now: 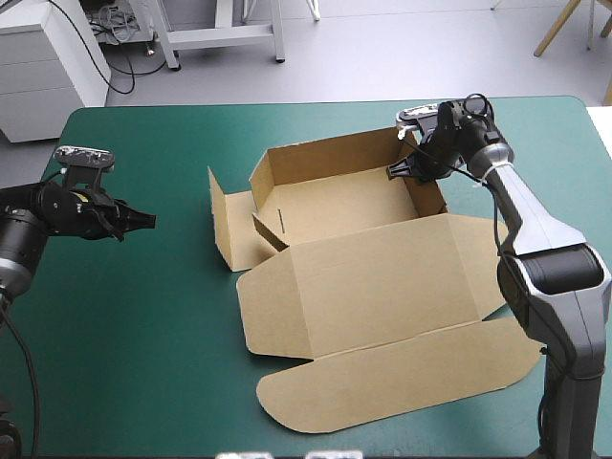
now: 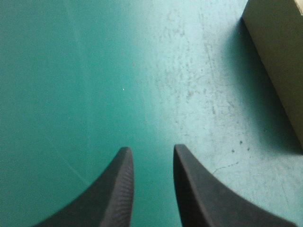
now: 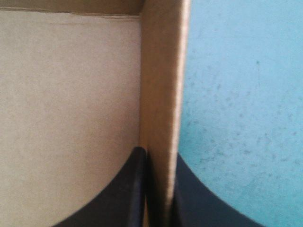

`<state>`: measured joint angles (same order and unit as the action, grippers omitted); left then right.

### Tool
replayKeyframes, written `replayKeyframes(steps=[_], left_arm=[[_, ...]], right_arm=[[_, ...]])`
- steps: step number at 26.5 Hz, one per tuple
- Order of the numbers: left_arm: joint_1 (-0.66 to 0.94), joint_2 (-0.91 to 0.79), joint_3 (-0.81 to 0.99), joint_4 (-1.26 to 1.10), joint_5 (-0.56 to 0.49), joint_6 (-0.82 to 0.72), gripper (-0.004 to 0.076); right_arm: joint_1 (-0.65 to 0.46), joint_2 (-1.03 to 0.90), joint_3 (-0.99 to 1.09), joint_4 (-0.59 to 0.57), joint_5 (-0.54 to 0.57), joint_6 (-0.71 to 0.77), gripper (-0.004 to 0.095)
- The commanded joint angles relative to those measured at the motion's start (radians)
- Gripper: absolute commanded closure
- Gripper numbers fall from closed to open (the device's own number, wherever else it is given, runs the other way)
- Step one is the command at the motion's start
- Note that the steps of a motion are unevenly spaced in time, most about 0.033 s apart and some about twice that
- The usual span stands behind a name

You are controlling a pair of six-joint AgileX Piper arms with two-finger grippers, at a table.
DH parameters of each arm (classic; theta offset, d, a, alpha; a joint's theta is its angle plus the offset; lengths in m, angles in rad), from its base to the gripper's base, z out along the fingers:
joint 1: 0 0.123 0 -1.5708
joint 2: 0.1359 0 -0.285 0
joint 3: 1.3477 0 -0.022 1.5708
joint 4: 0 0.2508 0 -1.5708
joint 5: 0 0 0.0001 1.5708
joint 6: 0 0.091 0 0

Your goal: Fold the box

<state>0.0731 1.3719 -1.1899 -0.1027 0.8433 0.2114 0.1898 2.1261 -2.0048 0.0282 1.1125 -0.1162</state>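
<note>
Status: we're mid-assembly, on the wall-raising step. The box (image 1: pixel 363 249) sits mid-table, slightly toward the right side, on the teal-green cover (image 1: pixel 143 325).

- The tray's back wall (image 1: pixel 325 158) and right wall (image 1: pixel 430 191) are up.
- The left side panel (image 1: pixel 229 225) is splayed outward, not tucked. A small inner flap (image 1: pixel 270 228) leans at that corner.
- The lid (image 1: pixel 382 277) lies flat toward the near edge, with its tuck flap (image 1: pixel 402 378) flat beyond it.

Right gripper (image 3: pixel 158 152): the black fingers are all but closed and pinch the right wall, one pad inside the tray and one outside. We read this as holding or creasing that wall upright.

Left gripper (image 2: pixel 151 149): the fingers are a little apart with nothing between them. It hangs over bare cover well to the left of the box. Only a corner of board shows ahead of it in the wrist view.

Our judgement on the next move:
- The right side looks set, so the left side is the open item.
- The left arm needs to close in on the splayed panel, take its top edge, swing it upright and fold it over the inner flap.
- The right hold should probably stay on as an anchor so the tray doesn't slide across the cover.
- The lid waits until both sides are locked.
</note>
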Motion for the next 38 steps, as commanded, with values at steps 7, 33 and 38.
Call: replayKeyframes(steps=[7, 33, 38], left_arm=[[-0.001, -0.034, -0.025, -0.008, -0.057, 0.004, 0.0519], [0.001, 0.153, -0.027, -0.857, -0.087, 0.446, 0.0519], [-0.001, 0.211, -0.027, -1.208, 0.025, 0.688, 0.0519]], right_arm=[[-0.057, -0.103, -0.096, 0.124, -0.008, -0.017, 0.0927], [-0.366, -0.314, -0.086, 0.83, 0.089, -0.294, 0.0927], [-0.364, -0.314, -0.043, 0.832, 0.089, -0.296, 0.0927]])
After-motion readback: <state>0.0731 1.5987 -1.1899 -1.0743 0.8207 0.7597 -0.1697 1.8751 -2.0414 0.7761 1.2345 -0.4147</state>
